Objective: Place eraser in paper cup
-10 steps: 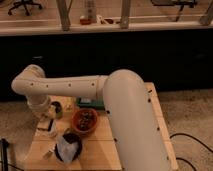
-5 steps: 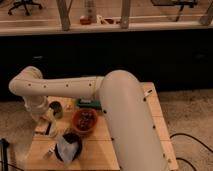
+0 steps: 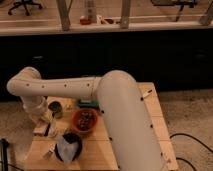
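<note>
The paper cup (image 3: 56,109) is small and pale tan with a dark inside. It stands on the wooden table (image 3: 155,117) at the left, just right of my wrist. My white arm reaches from the lower right across the table, bends at the far left and comes down. The gripper (image 3: 46,129) is low over the table's left edge, just below and left of the cup. The eraser does not show; I cannot tell whether it is in the gripper.
A reddish-brown bowl (image 3: 85,120) stands right of the cup. A dark bowl with whitish paper (image 3: 68,146) is in front of it. A green object (image 3: 88,104) lies behind the bowl. A marker (image 3: 146,93) lies at the far right. A dark counter runs behind.
The arm's bend has shifted slightly to the left and the gripper end has stayed low by the cup. The bowls and cup have not moved.
</note>
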Available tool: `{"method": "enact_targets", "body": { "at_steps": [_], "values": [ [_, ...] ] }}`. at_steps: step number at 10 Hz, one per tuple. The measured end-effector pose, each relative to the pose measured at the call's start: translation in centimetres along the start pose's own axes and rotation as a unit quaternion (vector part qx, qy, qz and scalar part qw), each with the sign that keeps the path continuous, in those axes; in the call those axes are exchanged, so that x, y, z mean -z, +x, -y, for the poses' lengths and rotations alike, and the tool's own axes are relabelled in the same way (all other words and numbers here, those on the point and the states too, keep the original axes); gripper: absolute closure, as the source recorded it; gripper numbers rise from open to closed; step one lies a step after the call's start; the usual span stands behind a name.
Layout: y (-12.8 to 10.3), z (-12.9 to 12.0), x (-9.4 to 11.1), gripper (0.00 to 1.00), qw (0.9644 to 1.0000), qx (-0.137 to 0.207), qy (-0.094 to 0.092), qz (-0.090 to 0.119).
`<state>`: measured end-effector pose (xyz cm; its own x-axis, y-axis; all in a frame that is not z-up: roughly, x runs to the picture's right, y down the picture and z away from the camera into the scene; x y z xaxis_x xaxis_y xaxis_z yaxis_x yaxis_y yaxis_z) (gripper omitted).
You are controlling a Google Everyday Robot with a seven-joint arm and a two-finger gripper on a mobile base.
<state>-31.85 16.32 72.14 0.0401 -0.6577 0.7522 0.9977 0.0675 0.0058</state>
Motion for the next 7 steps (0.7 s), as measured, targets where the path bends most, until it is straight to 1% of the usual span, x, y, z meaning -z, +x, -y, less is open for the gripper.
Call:
{"method": "enact_targets", "body": {
  "at_steps": [2, 3, 4, 5, 6, 7],
  "values": [
    [-0.15, 0.0, -0.04, 0.98, 1.0, -0.001, 0.0, 0.001],
    [-0.28, 0.08, -0.02, 0.94, 1.0, -0.002, 0.001, 0.005],
    [-0.3, -0.05, -0.01, 0.82, 1.0, -0.003, 0.002, 0.006],
    [-0.29, -0.29, 0.01, 0.71, 1.0, -0.004, 0.002, 0.007],
    [-0.26, -0.34, 0.02, 0.63, 1.0, -0.005, 0.005, 0.007],
    [-0.28, -0.37, 0.05, 0.52, 0.9999, -0.005, 0.007, 0.007]
  ]
}}
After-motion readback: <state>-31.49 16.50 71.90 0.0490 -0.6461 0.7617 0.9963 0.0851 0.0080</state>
